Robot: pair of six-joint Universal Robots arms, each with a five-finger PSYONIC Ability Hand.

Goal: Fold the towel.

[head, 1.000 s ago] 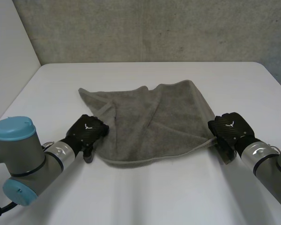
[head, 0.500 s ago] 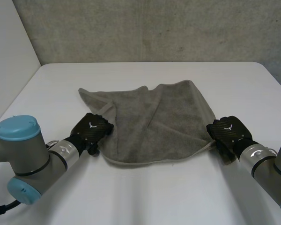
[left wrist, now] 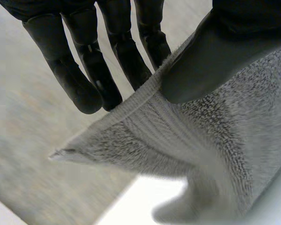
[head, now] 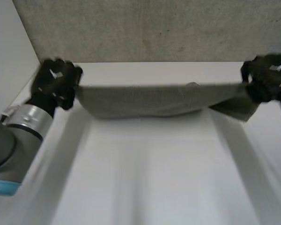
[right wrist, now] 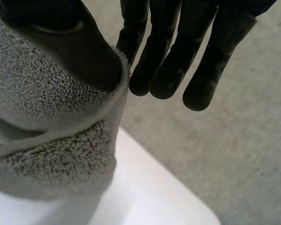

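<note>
The grey towel (head: 150, 99) hangs in the air above the white table (head: 150, 178), stretched taut between both hands. My left hand (head: 56, 82) grips its left end and my right hand (head: 267, 77) its right end, where a loose corner droops. In the left wrist view the thumb (left wrist: 201, 61) presses the towel's hemmed edge (left wrist: 145, 93) against the fingers (left wrist: 84, 70). In the right wrist view the thumb (right wrist: 70, 42) pinches the towel (right wrist: 47, 117) at its edge beside the fingers (right wrist: 178, 56).
A grey textured wall (head: 150, 28) stands behind the table's far edge. A white panel (head: 9, 51) borders the left side. The tabletop lies bare below the hanging towel.
Both hands rose from the table and moved apart, lifting the towel so it now hangs stretched. The left hand closed on its corner.
</note>
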